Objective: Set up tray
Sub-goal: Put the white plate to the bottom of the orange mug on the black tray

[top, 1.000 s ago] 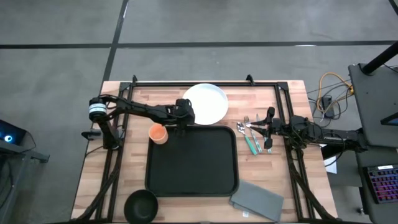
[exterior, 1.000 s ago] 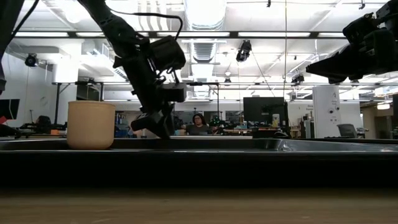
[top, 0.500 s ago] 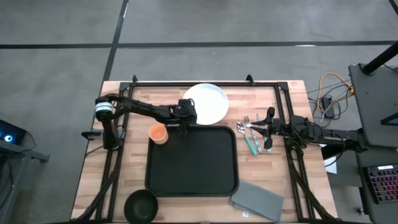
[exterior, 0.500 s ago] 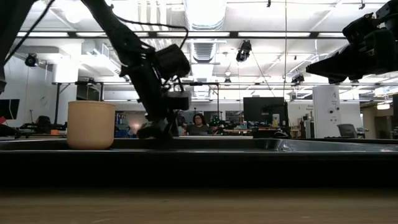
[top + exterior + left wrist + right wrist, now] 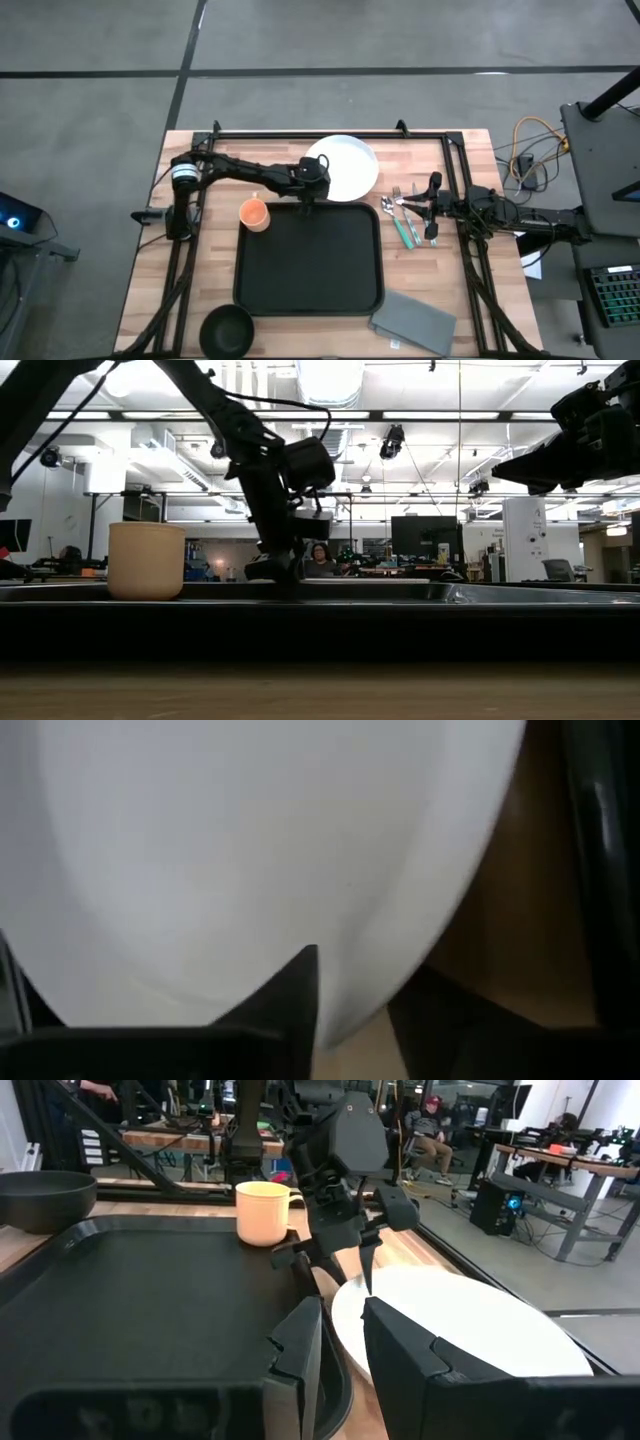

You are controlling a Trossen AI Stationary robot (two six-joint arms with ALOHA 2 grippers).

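White plate at the table's far edge is what my left pincer has reached: it slid along from near the orange cup to the plate's near rim, fingers parted around the rim, not closed on it yet I think. Black tray sits mid-table, empty but for the orange cup, just beside plate. Plate shifted slightly, so grasp is about to start. Right pincer idle over cutlery at right edge, slightly open, holding nothing.
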